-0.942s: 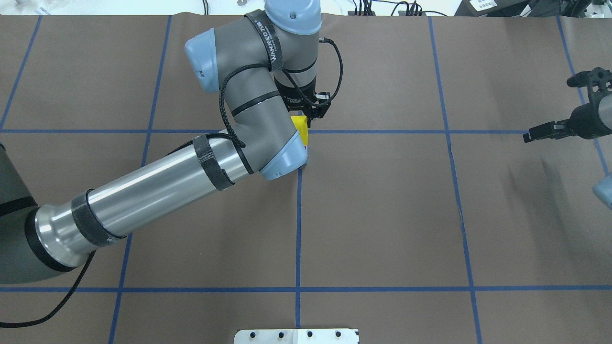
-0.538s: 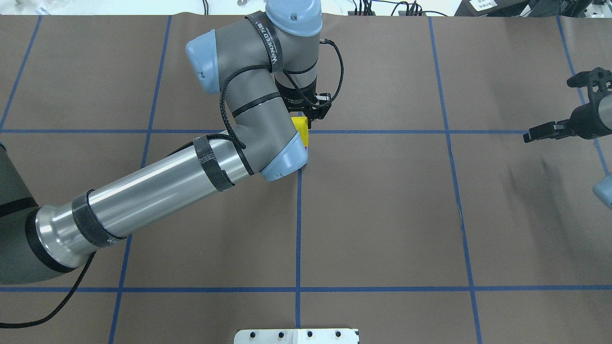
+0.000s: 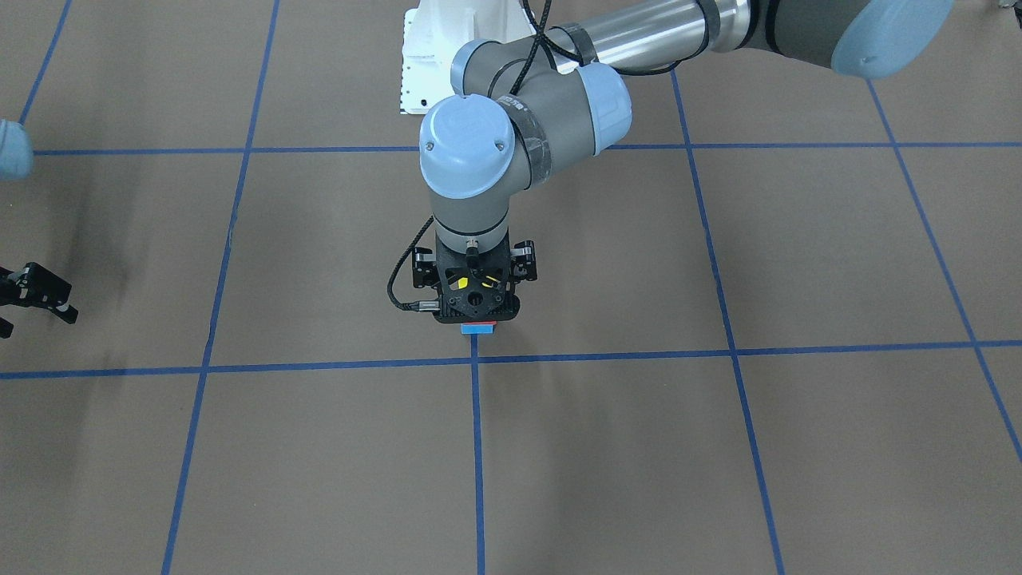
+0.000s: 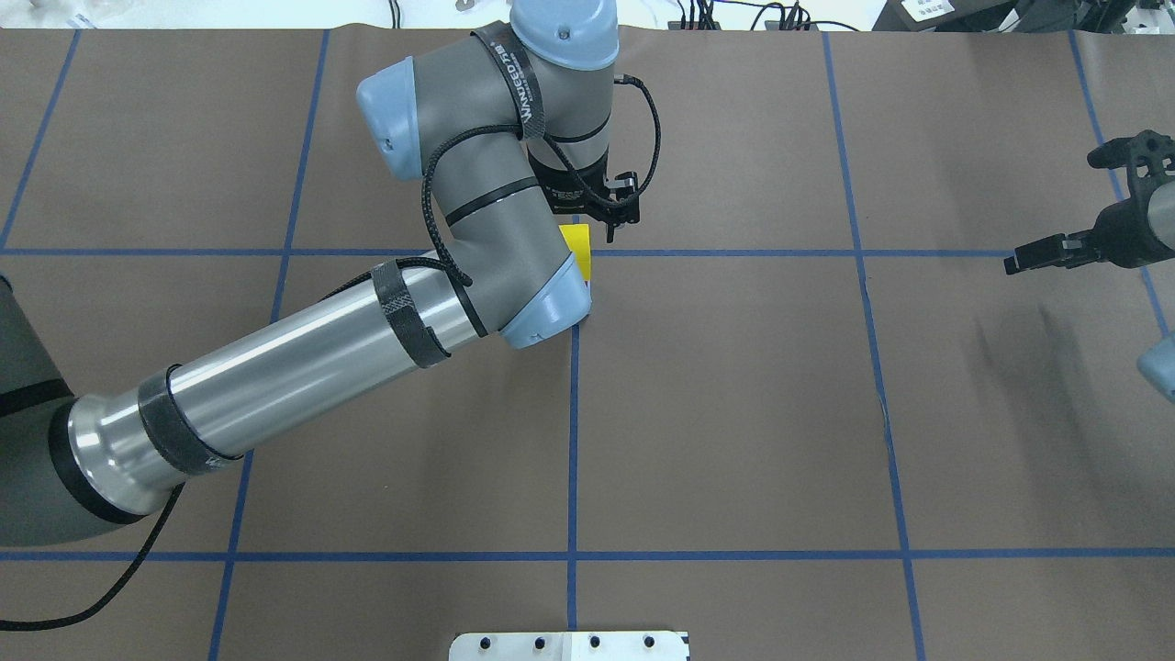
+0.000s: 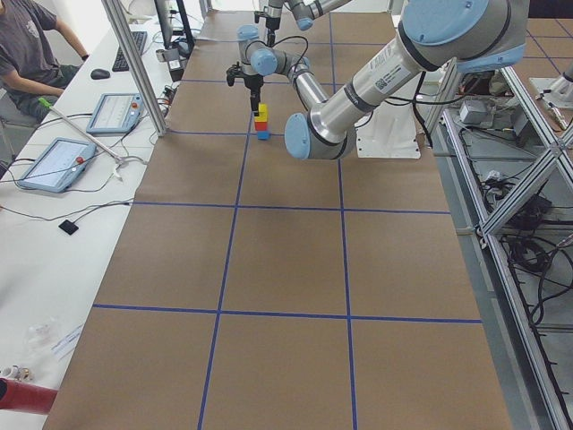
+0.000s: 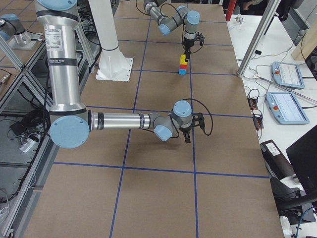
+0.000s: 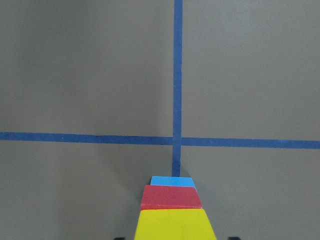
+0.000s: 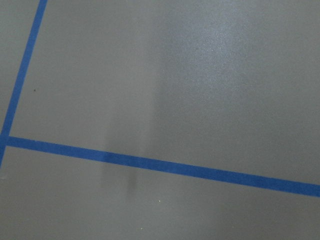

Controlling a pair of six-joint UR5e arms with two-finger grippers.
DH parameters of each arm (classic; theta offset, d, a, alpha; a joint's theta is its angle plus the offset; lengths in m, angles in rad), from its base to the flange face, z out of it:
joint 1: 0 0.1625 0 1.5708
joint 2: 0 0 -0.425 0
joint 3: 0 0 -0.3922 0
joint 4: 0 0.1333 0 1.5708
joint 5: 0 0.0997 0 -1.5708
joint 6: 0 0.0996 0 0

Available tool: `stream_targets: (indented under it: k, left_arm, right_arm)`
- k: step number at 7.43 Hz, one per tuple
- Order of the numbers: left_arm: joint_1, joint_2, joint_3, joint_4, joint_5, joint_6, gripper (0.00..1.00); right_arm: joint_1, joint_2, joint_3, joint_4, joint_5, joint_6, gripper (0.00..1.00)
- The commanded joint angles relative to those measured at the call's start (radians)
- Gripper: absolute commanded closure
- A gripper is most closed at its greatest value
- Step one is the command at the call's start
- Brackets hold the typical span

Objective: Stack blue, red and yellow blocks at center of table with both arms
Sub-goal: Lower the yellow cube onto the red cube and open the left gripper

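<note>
**Left wrist-mounted view: stack (image 5: pixel 261 124) stands directly below the left tool (image 3: pixel 476 303)**

Only part of each block shows here. The yellow block (image 7: pixel 174 224) is nearest the tool, the red block (image 7: pixel 171 197) is under it, and the blue block (image 7: pixel 172 181) is lowest, on the tabletop (image 4: pixel 734 413) at a tape crossing. Dark slivers of the tool sit at the frame's lower edge, each clear of the yellow sides, so it is spread and grips nothing. From the front, the tool hides most of the stack. The right tool (image 3: pixel 20 311), well off to the side and cut by the frame, looks spread and empty. Count: three blocks, two tools. White lettering on the left wrist's black strap (image 4: pixel 523 78) is too small to read.
</note>
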Motion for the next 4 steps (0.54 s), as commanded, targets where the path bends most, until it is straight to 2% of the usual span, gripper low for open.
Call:
stream_targets:
  k: [1, 2, 3, 4]
  left_arm:
    - [-0.008, 0.021, -0.121, 0.056, -0.003, 0.000, 0.00]
    - [-0.037, 0.107, -0.310, 0.138, -0.003, 0.017, 0.00]
    - [-0.075, 0.252, -0.506, 0.175, -0.006, 0.079, 0.00]
    - [-0.110, 0.420, -0.655, 0.173, -0.026, 0.198, 0.00]
  right_arm:
    - [0.000, 0.004, 0.000, -0.002, 0.000, 0.000, 0.01]
    - [0.000, 0.018, 0.005, -0.008, 0.000, 0.023, 0.01]
    - [0.001, 0.039, 0.008, -0.008, -0.002, 0.052, 0.01]
    - [0.018, 0.041, 0.013, -0.008, 0.000, 0.052, 0.01]
